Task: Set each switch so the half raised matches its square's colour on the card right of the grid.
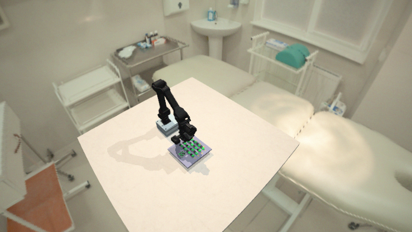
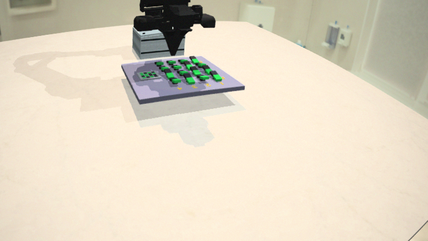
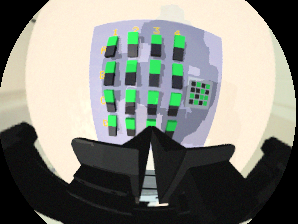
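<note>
A lavender panel (image 1: 187, 163) (image 2: 180, 92) (image 3: 201, 52) lies on the table in front of the arm's base (image 1: 167, 127) (image 2: 149, 44). It carries a grid of rocker switches (image 1: 193, 146) (image 2: 189, 70) (image 3: 143, 79), each half green and half dark grey. The small card (image 1: 182, 154) (image 2: 148, 75) (image 3: 200, 92) of green and dark squares sits on the panel beside the grid. My gripper (image 1: 184, 140) (image 2: 173, 54) (image 3: 150, 144) is shut and empty. Its pointed tip hangs a little above the panel's edge nearest the arm, over the nearest row of switches, and touches nothing.
The panel casts a shadow on the pale table (image 1: 144, 184) (image 2: 209, 164). Around the table stand an examination couch (image 1: 331, 138), white trolleys (image 1: 89, 92) and a sink (image 1: 215, 27), all beyond the table's edges.
</note>
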### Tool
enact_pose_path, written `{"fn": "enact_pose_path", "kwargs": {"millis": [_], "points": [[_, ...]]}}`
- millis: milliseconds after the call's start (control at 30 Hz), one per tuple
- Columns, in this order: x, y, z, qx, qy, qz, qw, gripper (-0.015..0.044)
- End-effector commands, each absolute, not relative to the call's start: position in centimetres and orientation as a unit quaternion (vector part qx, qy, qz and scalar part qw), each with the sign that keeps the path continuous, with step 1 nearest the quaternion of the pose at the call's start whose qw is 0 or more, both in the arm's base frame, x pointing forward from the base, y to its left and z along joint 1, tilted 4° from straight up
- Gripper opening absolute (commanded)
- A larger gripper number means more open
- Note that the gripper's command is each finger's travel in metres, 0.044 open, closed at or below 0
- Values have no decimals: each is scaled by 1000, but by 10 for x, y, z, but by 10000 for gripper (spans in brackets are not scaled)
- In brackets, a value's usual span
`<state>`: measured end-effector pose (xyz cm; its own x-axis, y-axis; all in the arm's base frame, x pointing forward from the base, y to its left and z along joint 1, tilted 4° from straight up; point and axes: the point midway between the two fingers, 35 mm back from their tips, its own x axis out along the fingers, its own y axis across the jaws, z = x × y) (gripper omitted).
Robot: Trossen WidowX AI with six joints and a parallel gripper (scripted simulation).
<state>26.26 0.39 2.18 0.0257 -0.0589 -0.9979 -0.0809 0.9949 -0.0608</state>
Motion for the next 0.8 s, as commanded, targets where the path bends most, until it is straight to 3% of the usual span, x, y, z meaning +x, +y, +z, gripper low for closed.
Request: {"fn": "enact_pose_path", "kwargs": {"millis": [0,767], "points": [[261,3,16,-52,700,9,712,0],[261,3,8,-52,700,9,712,0]]}}
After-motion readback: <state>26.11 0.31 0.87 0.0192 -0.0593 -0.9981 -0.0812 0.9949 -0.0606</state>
